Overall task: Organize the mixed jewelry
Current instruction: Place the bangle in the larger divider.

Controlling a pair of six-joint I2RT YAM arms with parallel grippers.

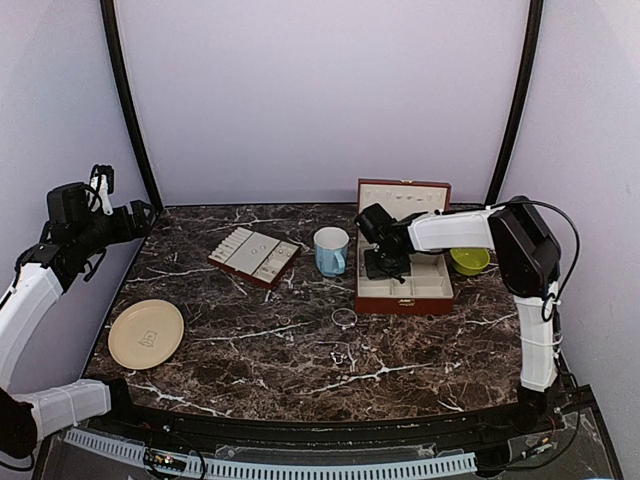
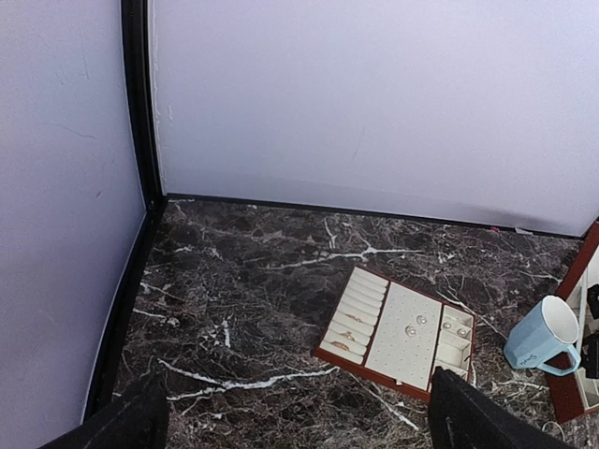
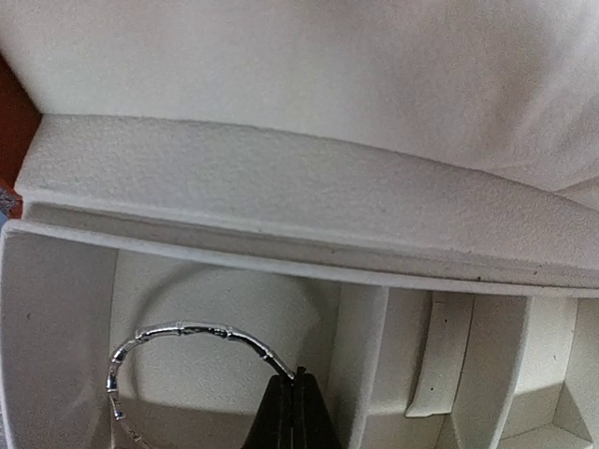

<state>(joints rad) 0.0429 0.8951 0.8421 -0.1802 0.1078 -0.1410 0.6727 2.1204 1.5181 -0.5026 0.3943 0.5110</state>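
Observation:
My right gripper (image 3: 295, 376) is shut on a thin silvery bangle (image 3: 187, 330), which hangs inside a cream-lined compartment of the red-brown box (image 1: 404, 296). From the top view the right gripper (image 1: 384, 262) reaches down into that box. Another wire-like bangle (image 1: 344, 317) lies on the marble in front of the box, and a fine chain (image 1: 341, 353) lies a little nearer. My left gripper (image 1: 135, 218) is raised at the far left, open and holding nothing, its fingers (image 2: 468, 416) wide apart above the table. The slotted tray (image 2: 357, 361) holds small rings (image 2: 348, 337) and studs (image 2: 410, 329).
A light blue mug (image 1: 331, 250) stands between the tray (image 1: 232, 262) and the box. A green bowl (image 1: 469, 260) sits right of the box. A cream plate (image 1: 146, 333) lies at the front left. The box lid (image 1: 403, 196) stands open at the back.

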